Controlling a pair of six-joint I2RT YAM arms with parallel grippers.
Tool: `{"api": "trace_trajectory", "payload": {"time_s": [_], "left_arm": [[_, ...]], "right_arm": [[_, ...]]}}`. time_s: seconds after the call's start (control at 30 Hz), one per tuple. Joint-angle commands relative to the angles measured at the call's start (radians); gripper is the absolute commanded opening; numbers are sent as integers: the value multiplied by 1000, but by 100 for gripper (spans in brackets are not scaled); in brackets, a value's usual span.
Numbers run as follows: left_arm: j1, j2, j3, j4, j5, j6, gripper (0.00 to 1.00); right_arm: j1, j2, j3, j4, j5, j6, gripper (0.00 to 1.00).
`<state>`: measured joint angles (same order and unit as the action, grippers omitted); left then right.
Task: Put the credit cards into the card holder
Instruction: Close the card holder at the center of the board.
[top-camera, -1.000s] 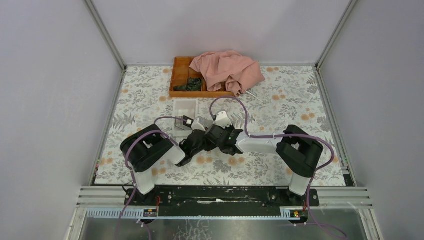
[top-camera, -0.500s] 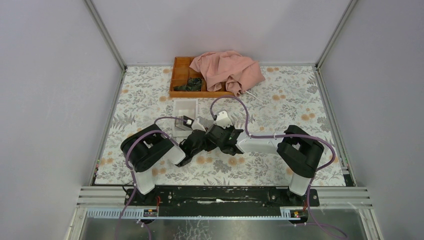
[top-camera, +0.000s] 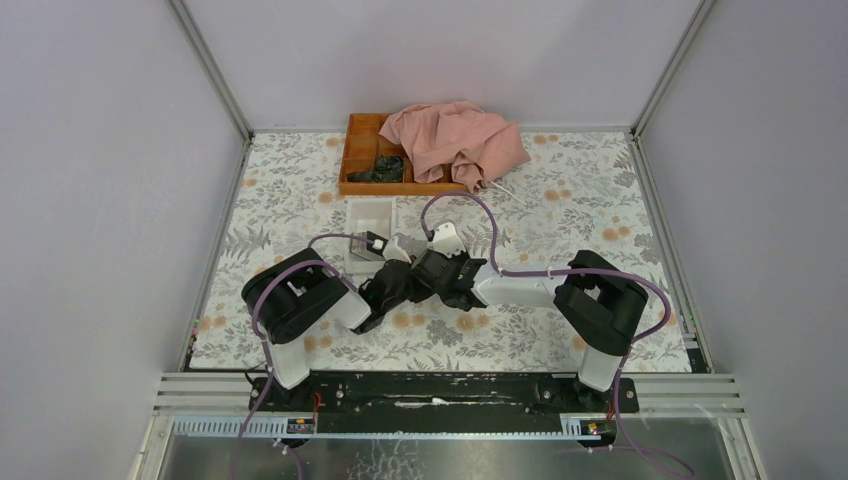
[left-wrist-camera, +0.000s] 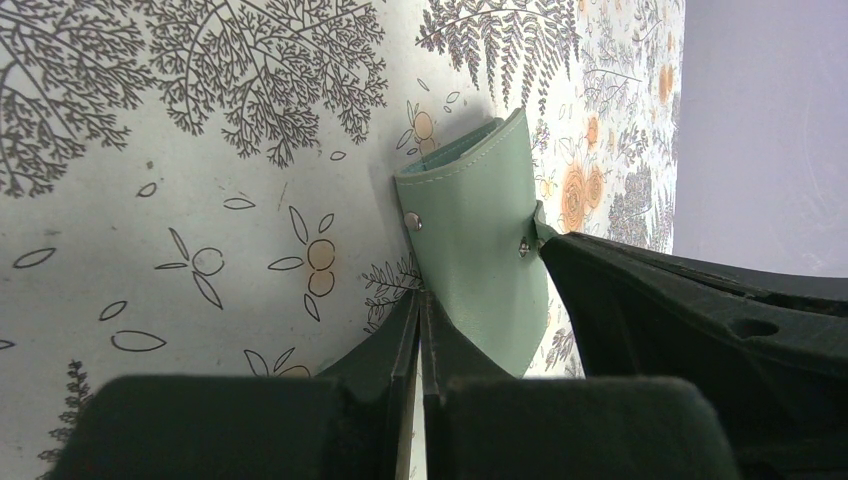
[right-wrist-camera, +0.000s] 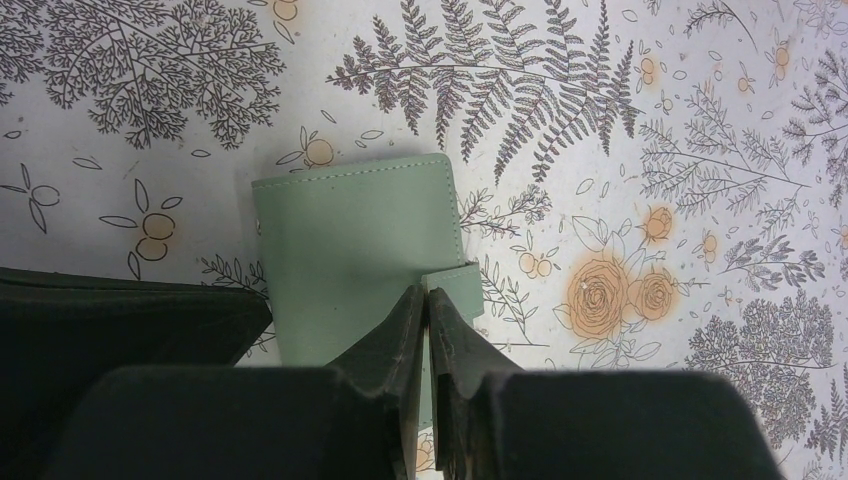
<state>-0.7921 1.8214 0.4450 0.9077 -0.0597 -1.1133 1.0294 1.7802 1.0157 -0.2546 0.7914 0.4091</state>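
Note:
The card holder (right-wrist-camera: 350, 230) is a pale grey-green case lying closed on the flowered cloth, hidden under both wrists in the top view. My right gripper (right-wrist-camera: 427, 292) is shut on its small strap tab at the right edge. My left gripper (left-wrist-camera: 422, 300) is shut at the opposite edge of the card holder (left-wrist-camera: 475, 260), whose cover bows upward there, showing two metal snaps. The right arm's finger (left-wrist-camera: 680, 310) shows as a black mass against the snap side. No credit cards are in view.
A white open-topped box (top-camera: 370, 215) stands just beyond the two wrists. An orange wooden tray (top-camera: 360, 150) sits at the back edge, partly covered by a crumpled pink cloth (top-camera: 455, 140). Grey walls close in both sides.
Both arms stay where they were in the top view. No other movement shows.

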Motion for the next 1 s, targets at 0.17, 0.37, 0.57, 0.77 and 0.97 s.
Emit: {"api": "trace_trajectory", "payload": {"time_s": [0.17,0.37,0.57,0.77,0.97], "left_arm": [[-7,55,-42,-171,9,32,7],[-7,56,-40,-169,11,30,7],[-8,55,-39,-171,12,33,7],[-9,49,-37,-177,13,35,7],[-15,50,-25,-186,15,38,7]], "right_arm": [[1,4,-7,0,-5,24,11],[5,6,-6,0,-13,28,11],[11,20,-2,-1,-17,33,11],[15,24,4,1,-21,32,11],[22,35,15,1,-26,31,11]]}}
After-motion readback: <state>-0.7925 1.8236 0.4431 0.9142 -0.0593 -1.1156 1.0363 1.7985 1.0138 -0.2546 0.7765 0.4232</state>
